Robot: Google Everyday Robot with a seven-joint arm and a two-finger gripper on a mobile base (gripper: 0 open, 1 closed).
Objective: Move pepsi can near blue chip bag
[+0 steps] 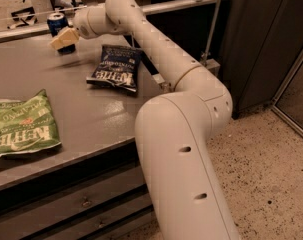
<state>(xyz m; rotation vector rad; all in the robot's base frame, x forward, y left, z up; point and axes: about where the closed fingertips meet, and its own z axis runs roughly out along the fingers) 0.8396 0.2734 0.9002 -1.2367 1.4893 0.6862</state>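
Grey desk (91, 114) fills the left; the pepsi can (56, 23) stands upright at its far edge, long axis vertical, with the gripper (64, 38) just in front (grasping or not, I cannot tell). Bare surface separates it from the blue chip bag (113, 68) lying flat by the right edge.

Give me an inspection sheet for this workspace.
Surface: grey table, drawers beneath.
Job's things: can upright near the far edge; blue bag lying flat, apart from the can.
Clutter: green bag lying flat at the picture's left, near edge.
End effector: in front of the can's lower part; contact cannot be told.
Cables: nothing seen.
Surroundings: speckled floor, dark cabinet beyond the arm.
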